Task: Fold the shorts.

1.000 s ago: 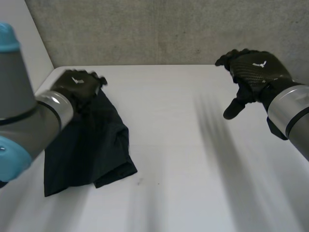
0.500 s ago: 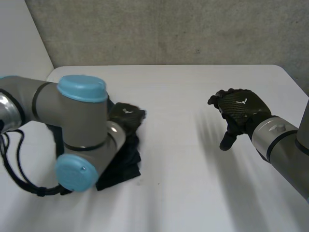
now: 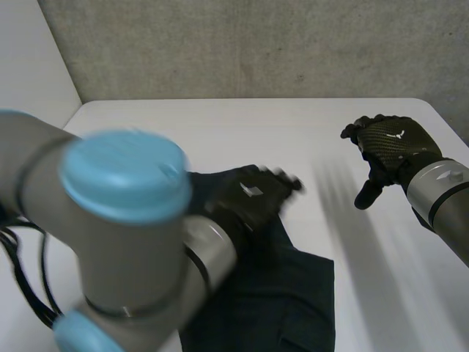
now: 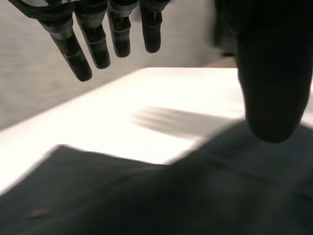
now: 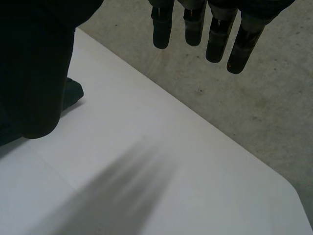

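Fingers [image 4: 98, 44] of the left hand [image 3: 253, 194] hang straight and released, gripping nothing, just above the dark, soft fabric shorts [image 3: 293, 293]. The shorts lie rumpled on the flat white desk [image 3: 220, 132], toward its near middle. The right hand [image 3: 392, 143] hovers well apart over bare desk, its fingers [image 5: 194, 24] likewise slack and empty. The step in hand looks like shifting the garment from the left to the middle of the desk. To do it well, the left hand should probably take an edge or corner and draw it across, low and evenly, so no new wrinkles form. The right hand would not need to come across to the cloth, since a one-handed pull would likely drag the whole piece.
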